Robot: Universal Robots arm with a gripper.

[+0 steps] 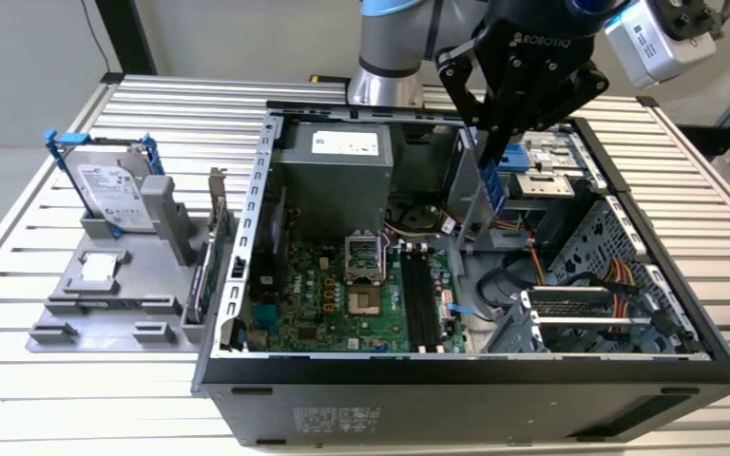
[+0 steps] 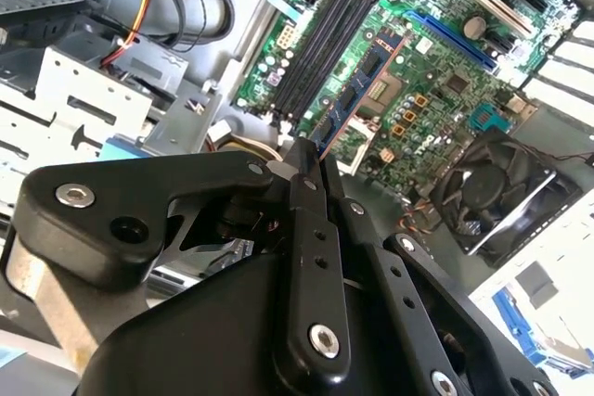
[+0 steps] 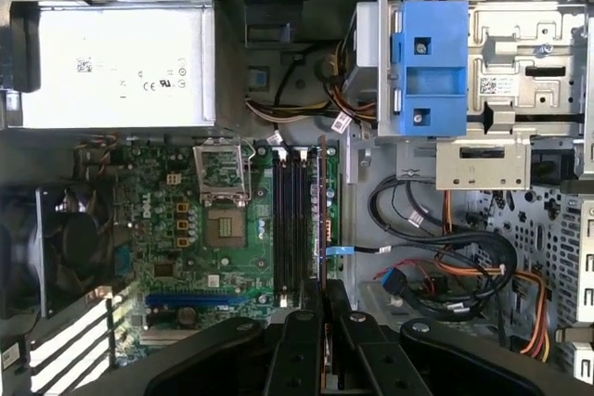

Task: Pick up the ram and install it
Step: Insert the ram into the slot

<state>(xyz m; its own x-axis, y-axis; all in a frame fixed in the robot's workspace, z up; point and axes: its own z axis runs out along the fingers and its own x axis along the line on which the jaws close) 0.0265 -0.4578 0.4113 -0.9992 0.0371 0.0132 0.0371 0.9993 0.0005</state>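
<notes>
Blue ram hangs on edge, pinched by the end effector above the case, toward 1 o'clock from the slots. Doing it well means aligning its edge squarely with one slot.

Bright even light, soft shadows in case, glare on wrist-view edges.
</notes>
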